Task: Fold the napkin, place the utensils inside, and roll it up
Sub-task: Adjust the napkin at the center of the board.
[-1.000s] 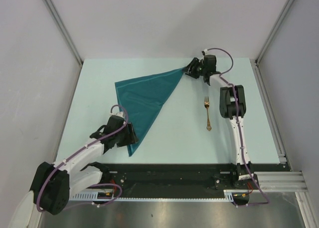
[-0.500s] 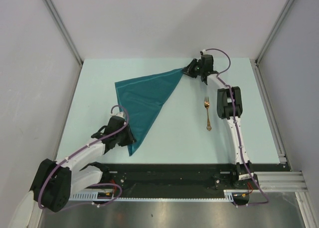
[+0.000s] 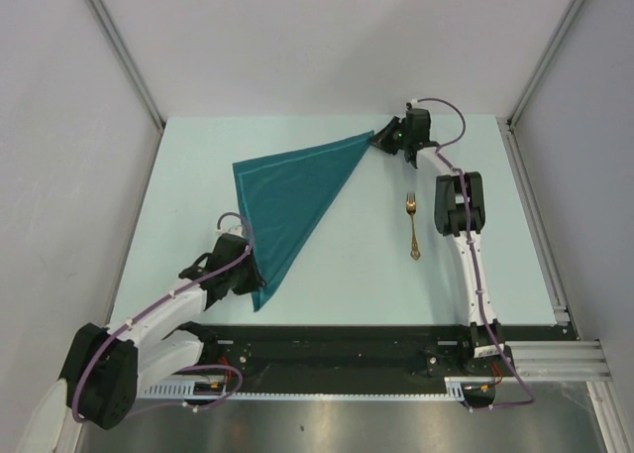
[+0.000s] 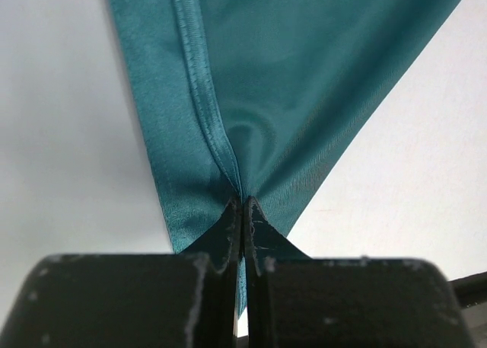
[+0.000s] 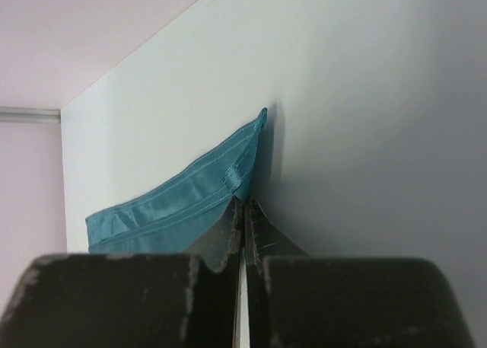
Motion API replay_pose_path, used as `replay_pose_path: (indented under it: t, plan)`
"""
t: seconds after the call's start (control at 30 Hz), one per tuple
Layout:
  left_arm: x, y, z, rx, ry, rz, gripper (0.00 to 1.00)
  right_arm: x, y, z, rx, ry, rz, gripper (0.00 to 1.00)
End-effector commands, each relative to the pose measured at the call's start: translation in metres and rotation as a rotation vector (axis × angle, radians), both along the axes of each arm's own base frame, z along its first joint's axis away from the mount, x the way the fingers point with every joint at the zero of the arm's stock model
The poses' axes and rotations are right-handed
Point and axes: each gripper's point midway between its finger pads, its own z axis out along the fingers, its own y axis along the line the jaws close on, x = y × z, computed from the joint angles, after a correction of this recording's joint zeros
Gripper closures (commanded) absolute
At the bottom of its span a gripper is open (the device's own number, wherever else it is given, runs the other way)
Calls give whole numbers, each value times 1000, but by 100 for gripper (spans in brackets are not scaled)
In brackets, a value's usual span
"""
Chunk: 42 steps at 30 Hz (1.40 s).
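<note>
Shifted right: one napkin (image 3: 297,190) in left gripper (image 4: 243,205), right gripper (image 5: 243,205); one fork (image 3: 412,227).

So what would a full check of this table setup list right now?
Surface: pale, smooth table.
Job's things: teal napkin in a triangle shape, stretched between the arms; gold fork lies apart to its right, outside it.
Clutter: nothing seen.
Grippers: left gripper shut on the napkin's near corner; right gripper shut on its far corner.
Cables: purple cables run along both arms.
Surroundings: grey walls, metal frame posts.
</note>
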Motion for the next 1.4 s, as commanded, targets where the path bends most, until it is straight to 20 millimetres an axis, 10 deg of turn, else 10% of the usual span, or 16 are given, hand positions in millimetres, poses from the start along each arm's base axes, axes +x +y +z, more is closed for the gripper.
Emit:
replay_pose_path:
  t: [0.0,0.07,0.13,0.27,0.37,0.57,0.6,0.67,0.7,0.97,1.37]
  plan:
    - [-13,9,-7,34,43,23,100,11,-26,11,-16,-26,-59,100]
    - [-13,9,-8,37,43,23,99,11,-30,10,-24,-26,-58,100]
    - [-11,6,-4,28,35,13,79,9,-30,9,-23,-23,-44,100]
    - [6,6,19,45,-28,17,37,2,-35,23,-18,-45,-17,61]
    - [50,5,80,49,-176,39,19,-10,-51,45,-22,-74,-15,40]
    - [138,37,149,109,-375,135,25,-40,-82,79,-62,-95,-35,34]
    - [154,48,136,139,-338,152,31,-47,-89,107,-67,-131,-45,34]
    - [187,55,151,136,-367,173,38,-70,-92,101,-82,-99,-39,34]
    - [202,62,127,144,-299,181,42,-80,-94,133,-86,-145,-42,34]
    - [314,67,97,230,-248,160,57,-184,-92,158,-154,-137,-8,36]
    - [362,99,52,291,-187,180,62,-294,-101,179,-262,-113,16,37]
